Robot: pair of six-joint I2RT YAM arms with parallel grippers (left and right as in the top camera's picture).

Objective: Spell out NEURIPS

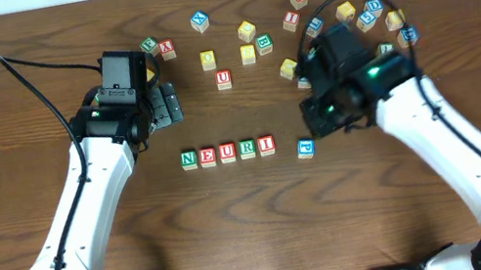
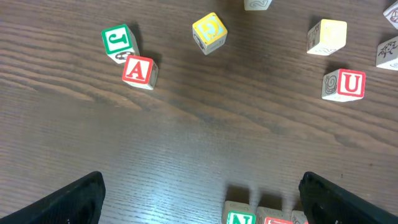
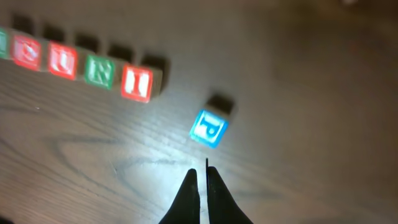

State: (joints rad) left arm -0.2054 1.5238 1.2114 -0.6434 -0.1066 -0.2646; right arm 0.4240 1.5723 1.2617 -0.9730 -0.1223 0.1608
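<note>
While the right gripper (image 3: 201,175) hangs pinched closed, empty, nudging the crooked P block (image 3: 208,129) left could knock the I block (image 3: 137,83).

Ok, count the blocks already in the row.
5, side by side in one line, left to right in the overhead view: N, E, U, R, I. P lies apart. None looks hidden.
</note>
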